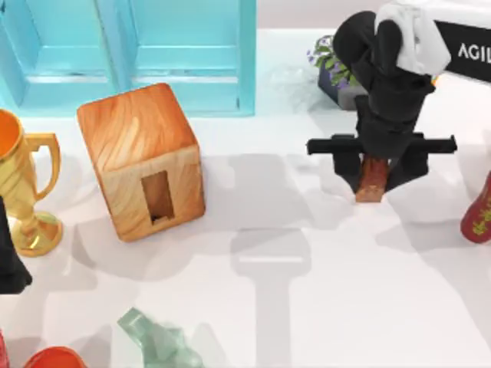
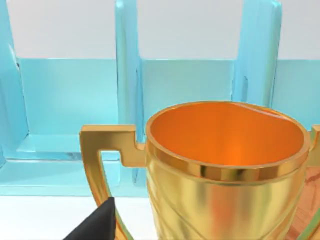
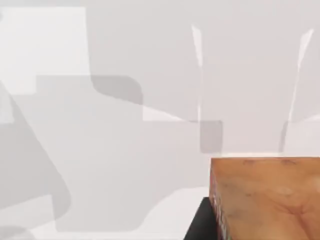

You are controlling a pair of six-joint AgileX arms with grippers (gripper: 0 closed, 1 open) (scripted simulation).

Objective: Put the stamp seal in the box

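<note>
Fingers: right gripper (image 1: 374, 178) pinching stamp seal (image 1: 373, 179) at counter's (image 1: 307, 307) right, well apart from box (image 1: 142, 157) at left. Handling: carry level, align with the box's slot (image 1: 157, 196). Left gripper, fingers cannot tell, parked beside trophy (image 1: 19, 184)
</note>
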